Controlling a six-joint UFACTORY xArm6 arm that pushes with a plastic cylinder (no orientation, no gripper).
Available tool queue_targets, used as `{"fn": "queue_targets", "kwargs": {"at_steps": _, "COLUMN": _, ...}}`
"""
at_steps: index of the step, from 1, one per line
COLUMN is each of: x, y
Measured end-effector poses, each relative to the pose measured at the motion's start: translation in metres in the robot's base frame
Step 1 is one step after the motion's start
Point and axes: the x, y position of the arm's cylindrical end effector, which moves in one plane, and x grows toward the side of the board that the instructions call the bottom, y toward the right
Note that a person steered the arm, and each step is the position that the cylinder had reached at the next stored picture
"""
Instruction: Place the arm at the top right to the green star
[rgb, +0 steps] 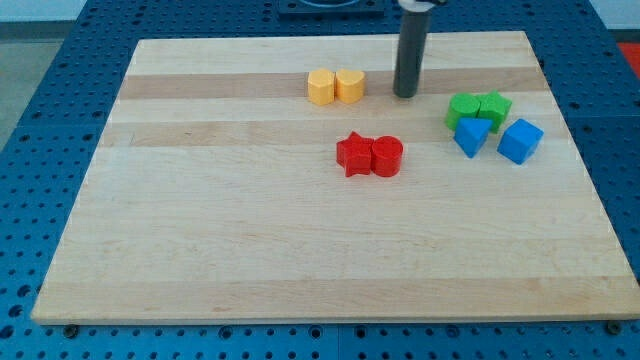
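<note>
The green star (494, 107) lies near the board's right side, touching a green round block (463, 110) on its left. My tip (405, 95) rests on the board at the view's upper middle. It is well to the left of the green pair and slightly above their level, touching no block. The dark rod rises from it to the view's top edge.
Two yellow blocks (321, 87) (350, 86) sit side by side just left of the tip. A red star (354, 155) and a red round block (387, 157) touch near the centre. A blue wedge-like block (471, 136) and a blue cube (520, 141) lie below the green pair. The wooden board (250, 250) ends close to the right of them.
</note>
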Motion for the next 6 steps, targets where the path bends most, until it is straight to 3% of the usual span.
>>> {"fn": "queue_targets", "kwargs": {"at_steps": 3, "x": -0.004, "y": 0.119}}
{"fn": "queue_targets", "kwargs": {"at_steps": 6, "x": 0.034, "y": 0.144}}
